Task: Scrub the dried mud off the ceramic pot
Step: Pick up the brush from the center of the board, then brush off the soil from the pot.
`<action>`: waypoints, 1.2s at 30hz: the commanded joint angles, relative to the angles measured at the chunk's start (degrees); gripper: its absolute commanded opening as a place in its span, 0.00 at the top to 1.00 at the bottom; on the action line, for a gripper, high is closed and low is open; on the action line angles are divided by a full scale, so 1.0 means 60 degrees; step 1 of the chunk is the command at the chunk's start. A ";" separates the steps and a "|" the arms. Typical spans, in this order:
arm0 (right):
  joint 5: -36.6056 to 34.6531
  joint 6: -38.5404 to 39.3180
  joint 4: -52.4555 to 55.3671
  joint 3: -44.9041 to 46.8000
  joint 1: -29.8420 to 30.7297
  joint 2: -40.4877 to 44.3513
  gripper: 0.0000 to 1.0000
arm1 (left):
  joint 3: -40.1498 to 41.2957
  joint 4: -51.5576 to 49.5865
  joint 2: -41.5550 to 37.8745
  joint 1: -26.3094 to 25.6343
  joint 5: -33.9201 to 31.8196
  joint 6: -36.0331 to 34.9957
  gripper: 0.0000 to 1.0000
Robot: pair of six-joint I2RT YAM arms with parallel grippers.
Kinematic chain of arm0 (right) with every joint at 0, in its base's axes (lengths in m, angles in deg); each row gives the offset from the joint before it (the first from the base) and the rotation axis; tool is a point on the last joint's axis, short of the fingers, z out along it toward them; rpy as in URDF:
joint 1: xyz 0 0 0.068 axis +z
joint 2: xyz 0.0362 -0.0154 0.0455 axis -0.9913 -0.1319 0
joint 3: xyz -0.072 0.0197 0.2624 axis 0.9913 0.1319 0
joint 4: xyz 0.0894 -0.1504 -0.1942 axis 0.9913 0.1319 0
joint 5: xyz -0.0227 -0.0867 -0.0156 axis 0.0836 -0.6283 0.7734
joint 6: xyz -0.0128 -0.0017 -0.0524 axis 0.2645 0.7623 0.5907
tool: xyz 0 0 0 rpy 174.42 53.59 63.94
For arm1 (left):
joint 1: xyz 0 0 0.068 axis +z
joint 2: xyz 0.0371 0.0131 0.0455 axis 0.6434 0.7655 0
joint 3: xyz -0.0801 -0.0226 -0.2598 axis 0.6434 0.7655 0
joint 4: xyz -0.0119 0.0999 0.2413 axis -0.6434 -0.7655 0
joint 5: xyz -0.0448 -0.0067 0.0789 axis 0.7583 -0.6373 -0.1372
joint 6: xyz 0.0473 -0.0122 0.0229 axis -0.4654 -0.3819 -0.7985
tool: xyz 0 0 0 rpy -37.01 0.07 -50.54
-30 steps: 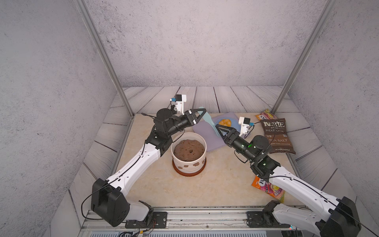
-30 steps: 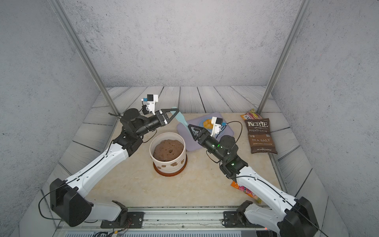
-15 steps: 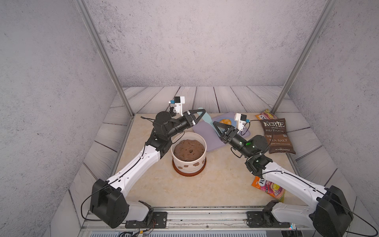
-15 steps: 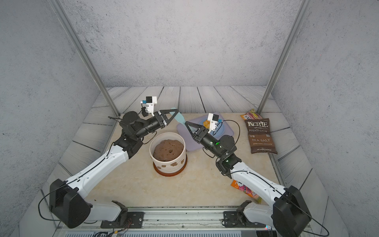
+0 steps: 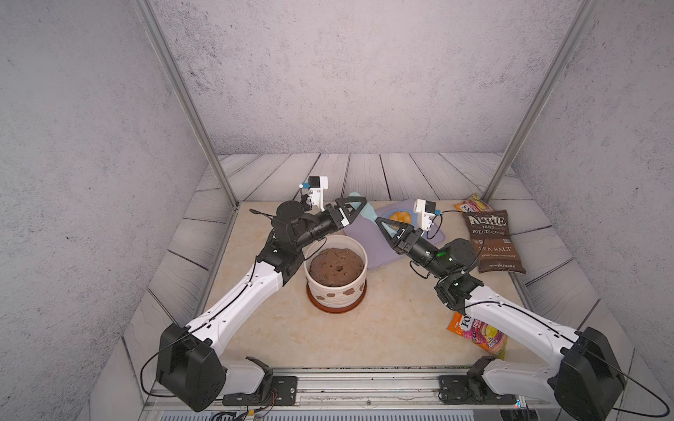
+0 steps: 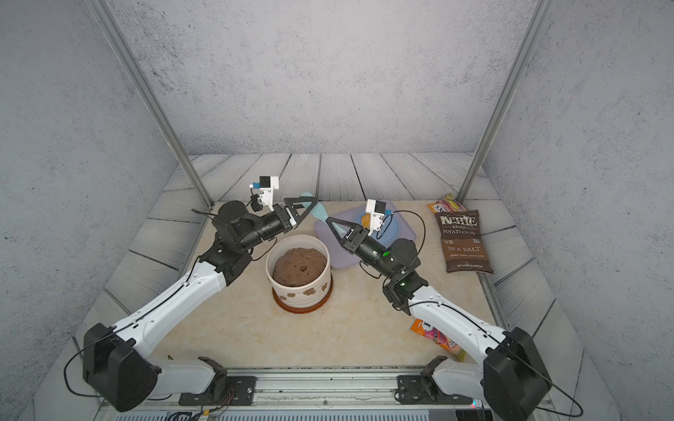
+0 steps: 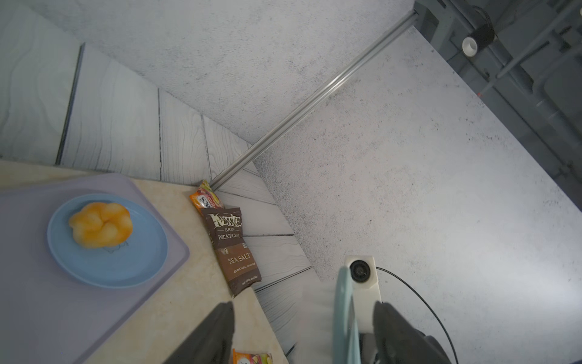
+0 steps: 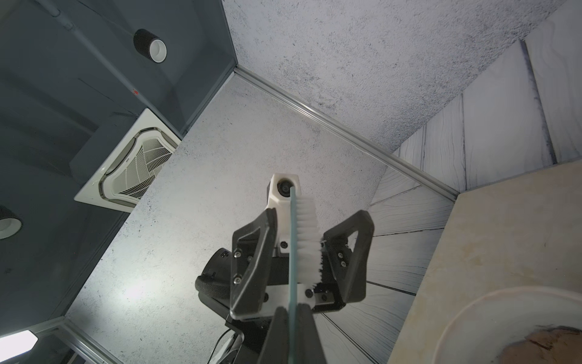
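Looks like a brush (image 8: 307, 242) handoff at 1 o'clock of the ceramic pot (image 5: 335, 297): right gripper (image 8: 292, 310) pinched tight on the handle, left gripper (image 8: 318, 214) gaping wide around the bristles, gripping nothing. Pot sits mid-table; dried mud (image 5: 351, 291) patches dot its 6 o'clock wall, probably easier for the right arm.

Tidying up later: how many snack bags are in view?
3: the Kettle bag at the table's right edge, an orange bag at its far end, and a colourful bag near the front, partly hidden by the right arm.
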 commanded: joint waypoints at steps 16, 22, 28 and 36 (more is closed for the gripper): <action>0.3649 0.9391 1.0436 -0.1722 -0.0406 0.1588 1.00 | -0.2411 -1.3417 -0.0687 0.0111 -0.5127 0.0271 0.10; 0.3594 0.9263 1.0091 -0.0716 -0.0256 0.2124 1.00 | -0.1809 -1.3588 -0.0418 -0.0499 -0.4780 0.2488 0.17; 0.3109 0.9578 0.9796 0.0081 0.0490 0.2568 1.00 | -0.1916 -1.3822 0.0580 -0.1001 -0.4651 0.3646 0.27; 0.2112 1.0732 0.9651 0.0511 0.1215 0.2556 1.00 | -0.2015 -1.3817 0.1471 -0.1169 -0.4755 0.4189 0.46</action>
